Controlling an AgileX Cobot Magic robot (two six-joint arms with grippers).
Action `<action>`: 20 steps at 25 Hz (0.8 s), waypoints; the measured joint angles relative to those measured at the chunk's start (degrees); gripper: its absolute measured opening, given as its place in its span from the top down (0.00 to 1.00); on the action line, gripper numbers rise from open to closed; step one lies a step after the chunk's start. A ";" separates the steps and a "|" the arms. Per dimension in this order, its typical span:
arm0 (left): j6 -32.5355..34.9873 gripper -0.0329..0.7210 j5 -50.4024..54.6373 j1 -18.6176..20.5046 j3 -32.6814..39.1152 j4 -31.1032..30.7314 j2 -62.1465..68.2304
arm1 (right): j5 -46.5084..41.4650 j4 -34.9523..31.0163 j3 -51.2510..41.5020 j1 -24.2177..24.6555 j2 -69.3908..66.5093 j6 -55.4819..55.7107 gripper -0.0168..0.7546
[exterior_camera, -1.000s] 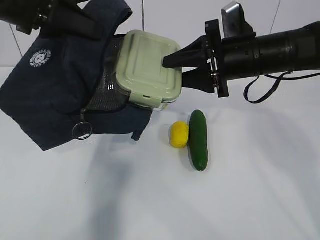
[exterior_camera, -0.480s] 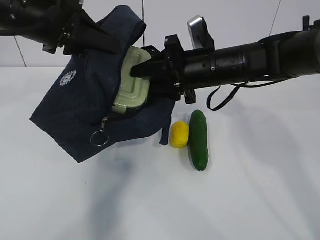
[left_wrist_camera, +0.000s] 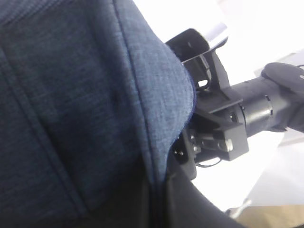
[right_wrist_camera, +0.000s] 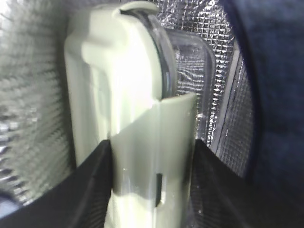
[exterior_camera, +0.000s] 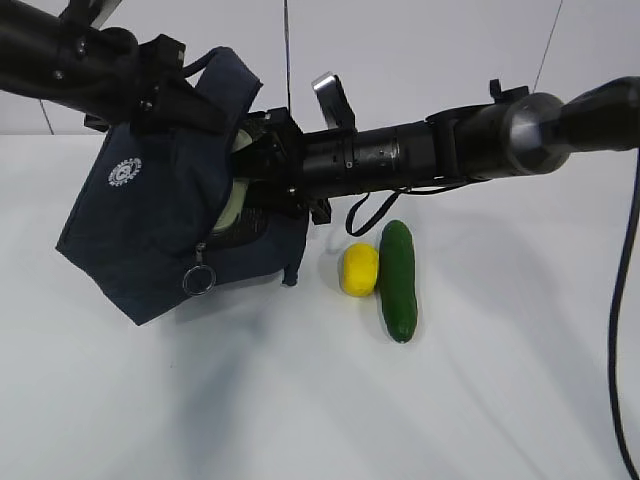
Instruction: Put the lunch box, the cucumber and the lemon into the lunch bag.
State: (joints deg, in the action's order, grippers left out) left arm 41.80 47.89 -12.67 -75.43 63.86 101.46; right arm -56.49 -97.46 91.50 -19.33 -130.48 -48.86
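Nearest on the white bench (exterior_camera: 300,400) lie the cucumber (exterior_camera: 397,279) and the lemon (exterior_camera: 359,269), side by side and touching or nearly so, the lemon on the left. Both sit just right of the bag (exterior_camera: 170,235), clear of the arms above them.

Behind them the bag hangs tilted, its mouth turned to the right, the ring pull (exterior_camera: 199,281) dangling at its lower edge. The right end effector (right_wrist_camera: 152,190) reaches across the middle and into that mouth — its two dark fingers (right_wrist_camera: 95,175) are clamped on the edges of the box (right_wrist_camera: 123,95), which is on edge inside, foil lining (right_wrist_camera: 38,95) on both sides. In the exterior view only a pale sliver of the box shows.

Farthest back, the left end effector (exterior_camera: 165,95) is closed on the bag's top fabric, holding it up — navy cloth fills most of the left wrist view.
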 joint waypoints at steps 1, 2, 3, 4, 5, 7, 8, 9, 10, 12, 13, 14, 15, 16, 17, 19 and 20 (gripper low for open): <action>0.00 0.96 -0.32 0.25 0.00 -0.10 0.50 | 0.00 0.00 0.97 -0.12 -0.81 0.23 0.50; 0.00 0.96 -0.60 0.41 0.00 -0.36 1.03 | 0.00 0.00 1.57 -0.12 -1.64 0.22 0.50; 0.00 0.96 -0.70 0.55 0.00 -0.58 1.61 | 0.35 0.00 1.83 -0.12 -2.03 0.22 0.50; 0.10 0.96 -0.74 0.81 0.00 -0.86 2.10 | 0.77 0.00 1.88 -0.12 -2.44 0.34 0.50; 0.10 0.96 -0.84 0.89 0.00 -0.96 2.63 | 1.26 0.00 1.97 -0.12 -2.72 0.34 0.50; 0.10 0.96 -1.01 1.03 0.00 -1.19 3.46 | 1.59 0.11 2.01 -0.12 -3.22 0.34 0.50; 0.21 0.96 -1.10 1.03 0.00 -1.35 3.88 | 1.59 0.00 2.10 -0.12 -3.63 0.34 0.50; 0.21 0.96 -1.10 1.03 -0.10 -1.49 4.36 | 1.59 0.00 2.33 -0.12 -4.26 0.34 0.50; 0.21 0.96 -1.10 1.07 -0.09 -1.75 4.93 | 1.59 0.00 2.49 -0.12 -4.82 0.34 0.50; 0.21 0.96 -1.10 1.07 -0.09 -1.84 5.92 | 1.47 -0.34 2.88 -0.12 -5.95 0.47 0.50; 0.21 0.96 -1.10 1.07 -0.09 -1.97 6.44 | 1.47 -0.34 2.91 -0.12 -6.50 0.47 0.50; 0.21 0.96 -1.10 1.07 -0.09 -2.10 6.75 | 1.47 -0.16 2.91 -0.12 -6.59 0.47 0.50; 0.21 0.96 -1.10 1.07 -0.09 -2.10 7.00 | 1.72 0.08 2.91 -0.12 -6.68 0.58 0.50; 0.21 0.96 -1.10 1.07 -0.09 -2.10 7.18 | 2.02 0.33 2.91 -0.12 -6.68 0.71 0.50; 0.21 0.96 -1.10 1.07 -0.09 -2.10 7.30 | 2.49 0.58 3.01 -0.12 -6.68 1.31 0.50; 0.21 0.96 -1.10 1.07 -0.09 -2.19 7.30 | 3.78 0.99 3.01 -0.12 -6.68 2.50 0.50; 0.21 0.96 -1.10 1.07 -0.09 -2.19 7.30 | 4.35 1.39 3.01 -0.12 -6.68 2.75 0.50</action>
State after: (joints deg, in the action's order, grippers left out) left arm 42.01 46.79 -11.60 -75.52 61.67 108.77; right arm -52.14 -96.07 94.51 -19.45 -137.16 -46.12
